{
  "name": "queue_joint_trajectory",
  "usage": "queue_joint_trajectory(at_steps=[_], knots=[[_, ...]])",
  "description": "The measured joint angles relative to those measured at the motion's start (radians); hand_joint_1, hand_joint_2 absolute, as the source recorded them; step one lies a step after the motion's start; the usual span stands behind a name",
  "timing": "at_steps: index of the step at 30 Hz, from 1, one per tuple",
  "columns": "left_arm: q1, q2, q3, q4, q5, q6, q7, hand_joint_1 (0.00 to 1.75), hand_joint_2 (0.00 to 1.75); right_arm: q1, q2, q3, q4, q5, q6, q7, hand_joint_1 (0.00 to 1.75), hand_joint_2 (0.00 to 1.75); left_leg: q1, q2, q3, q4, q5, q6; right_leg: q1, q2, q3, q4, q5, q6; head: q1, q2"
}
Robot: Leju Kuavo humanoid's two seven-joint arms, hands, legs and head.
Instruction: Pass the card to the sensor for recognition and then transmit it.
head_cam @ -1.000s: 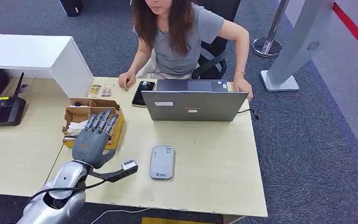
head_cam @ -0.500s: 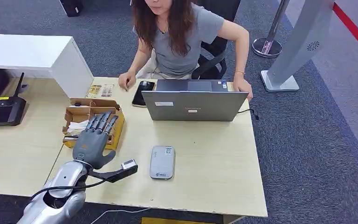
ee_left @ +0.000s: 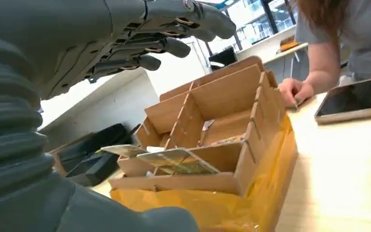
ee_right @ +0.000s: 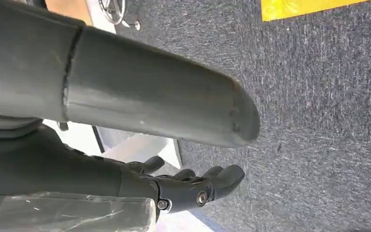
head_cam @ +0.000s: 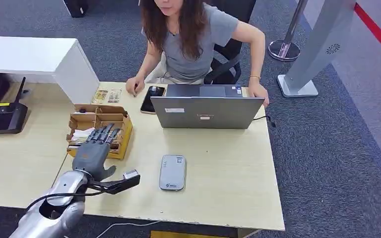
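While the left hand (head_cam: 93, 154) hovers over the near edge of the wooden divider box (head_cam: 97, 130), its fingers are spread and it's got nothing in them. The cards (ee_left: 174, 161) sit in the box's near compartment, roughly 12 o'clock from the hand, and the grey sensor (head_cam: 172, 172) lies on the desk (head_cam: 228, 173) at about 3 o'clock. Right hand (ee_right: 174, 186) hangs over carpet, fingers open and extended and apparently holding nothing, though that view's pretty murky.
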Motion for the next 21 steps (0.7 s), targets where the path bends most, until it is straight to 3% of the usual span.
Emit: queue_joint_trajectory(at_steps=[21], knots=[[0.026, 0.100, -0.016, -0.027, 0.034, -0.021, 0.026, 0.00, 1.75, 0.000, 0.002, -0.014, 0.000, 0.005, 0.000, 0.002, 0.00, 0.00, 0.000, 0.000, 0.000, 0.000, 0.000, 0.000, 0.000, 0.000, 0.000, 0.000, 0.000, 0.000, 0.000, 0.000]])
